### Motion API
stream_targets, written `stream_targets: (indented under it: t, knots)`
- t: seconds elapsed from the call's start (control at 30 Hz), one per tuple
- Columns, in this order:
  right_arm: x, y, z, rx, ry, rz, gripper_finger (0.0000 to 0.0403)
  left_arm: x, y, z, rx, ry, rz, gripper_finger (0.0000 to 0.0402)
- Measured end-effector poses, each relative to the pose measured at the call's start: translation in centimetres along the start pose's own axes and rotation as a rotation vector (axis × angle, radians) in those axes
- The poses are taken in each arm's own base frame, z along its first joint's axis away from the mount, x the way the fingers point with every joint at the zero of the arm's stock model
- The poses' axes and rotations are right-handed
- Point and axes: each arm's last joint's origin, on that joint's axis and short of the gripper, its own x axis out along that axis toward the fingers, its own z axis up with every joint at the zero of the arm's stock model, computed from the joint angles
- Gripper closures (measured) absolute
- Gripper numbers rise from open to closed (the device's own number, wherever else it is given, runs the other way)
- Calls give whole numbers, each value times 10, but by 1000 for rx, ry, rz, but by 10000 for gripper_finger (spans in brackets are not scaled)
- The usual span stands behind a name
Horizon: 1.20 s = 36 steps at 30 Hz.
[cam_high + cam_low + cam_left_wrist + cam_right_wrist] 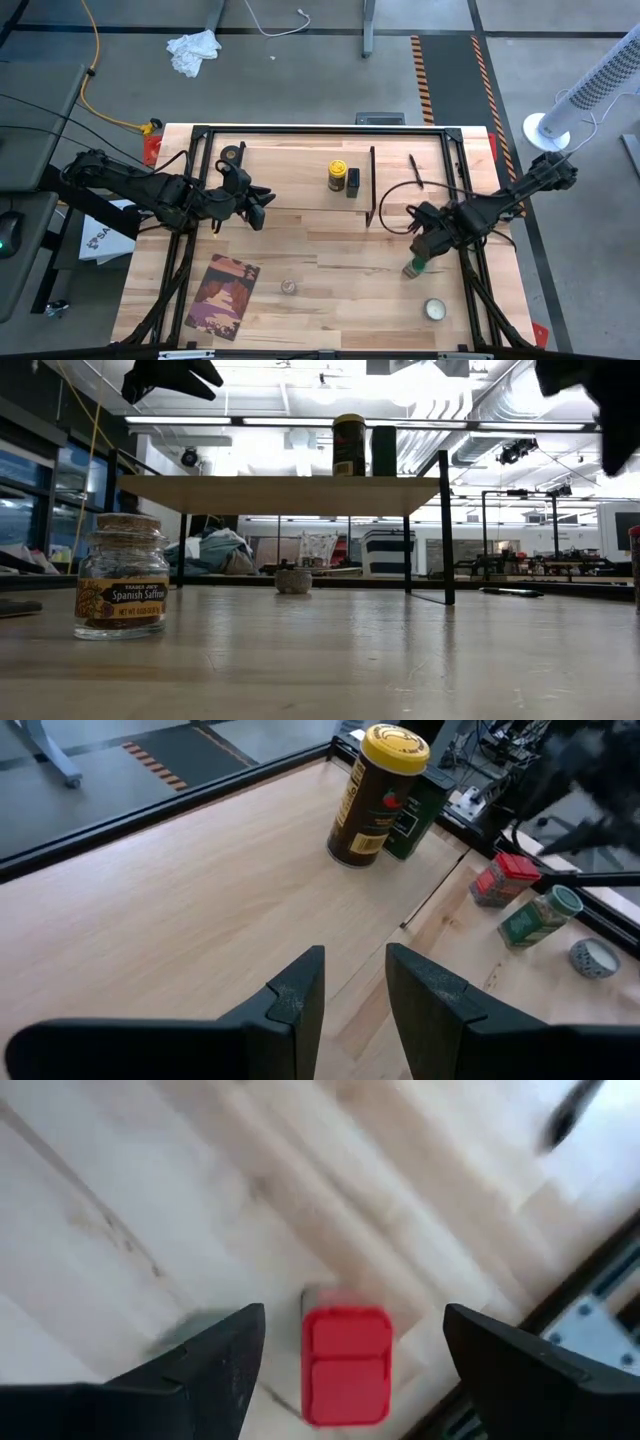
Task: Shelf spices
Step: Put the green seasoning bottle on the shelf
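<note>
The shelf [300, 190] is a light-wood board on thin black legs. On it, near its right end, stand the yellow-lidded jar [338, 175] and the black square tin [353, 181]. My left gripper [258, 205] hovers open over the shelf's left part, its fingers [300, 995] pointing toward the two containers. My right gripper [430, 240] is wide open above the red-topped container [345, 1365], which stands on the table between and below the fingers. The green-lidded jar [413, 267] stands next to it. The tiny clear jar [122, 575] stands alone on the near table.
A flat round pale tin [434, 309] lies near the table's near right corner. A patterned card [222, 295] lies near left, and a black tape roll [232, 156] sits far left beside the shelf. A pen [413, 165] lies right of the shelf.
</note>
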Motion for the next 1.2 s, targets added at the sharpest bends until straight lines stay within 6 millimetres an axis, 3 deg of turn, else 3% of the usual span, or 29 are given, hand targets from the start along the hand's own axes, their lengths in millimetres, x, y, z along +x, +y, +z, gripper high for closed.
stream_targets:
  t: [0.17, 0.27, 0.53, 1.2]
  knots:
    - [-34, 12, 10, 73, -47, 156, 99, 0, 0, 0, 4, 7, -6, 295]
    - [-37, 27, 7, 55, 6, 186, 99, 0, 0, 0, 4, 7, -7, 295]
    - [-3, 74, -11, 21, 159, 92, 99, 0, 0, -1, -17, 34, -25, 295]
    - [48, 108, -16, -29, 278, -66, 100, 0, 1, -3, -8, 49, -20, 295]
